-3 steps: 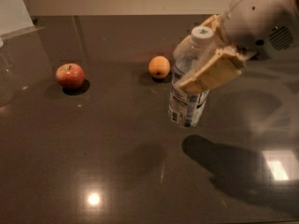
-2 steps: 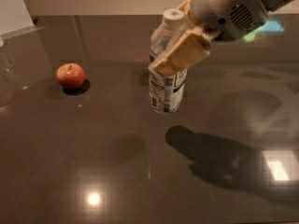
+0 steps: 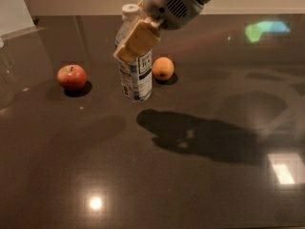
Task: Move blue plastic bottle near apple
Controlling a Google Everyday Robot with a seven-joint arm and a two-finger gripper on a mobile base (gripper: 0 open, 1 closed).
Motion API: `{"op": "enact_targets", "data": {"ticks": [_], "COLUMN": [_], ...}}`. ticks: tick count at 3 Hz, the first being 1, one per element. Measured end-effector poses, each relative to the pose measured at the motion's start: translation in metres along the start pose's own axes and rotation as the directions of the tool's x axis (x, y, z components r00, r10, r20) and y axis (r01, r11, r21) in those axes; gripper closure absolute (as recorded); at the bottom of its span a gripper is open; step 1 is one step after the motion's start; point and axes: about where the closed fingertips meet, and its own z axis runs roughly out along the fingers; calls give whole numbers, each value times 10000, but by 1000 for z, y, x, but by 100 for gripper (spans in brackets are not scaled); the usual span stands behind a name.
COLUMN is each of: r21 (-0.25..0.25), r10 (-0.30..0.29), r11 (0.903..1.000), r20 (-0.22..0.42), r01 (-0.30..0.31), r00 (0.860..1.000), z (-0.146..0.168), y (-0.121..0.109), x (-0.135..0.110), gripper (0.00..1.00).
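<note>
The blue plastic bottle (image 3: 136, 78) is a clear bluish bottle with a white cap and a white-and-dark label. My gripper (image 3: 134, 38) is shut on its upper part and holds it upright at or just above the dark tabletop. The apple (image 3: 72, 77) is small, red with a short stem, and sits to the left of the bottle, about a bottle's width of table between them. The tan finger (image 3: 138, 41) covers the bottle's shoulder.
An orange-yellow round fruit (image 3: 163, 68) sits just right of the bottle, close behind it. The dark glossy table (image 3: 190, 175) shows the arm's shadow to the right. A clear glass object (image 3: 4, 75) stands at the far left edge.
My gripper has carried the bottle leftward, from right of the orange-yellow fruit to its left side, closer to the apple.
</note>
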Motion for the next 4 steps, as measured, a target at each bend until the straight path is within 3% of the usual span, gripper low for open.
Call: {"op": "enact_targets", "data": {"ticks": [2,4], "r21": [-372,-587], "r10": [128,-63], "r11": [9992,9982], "r20": [82,546], "r01": [-125,95], "r00": [9999,9985], "z": [56,99], "y": [-37,-50], "x": [-20,-34], "gripper": [100,100]}}
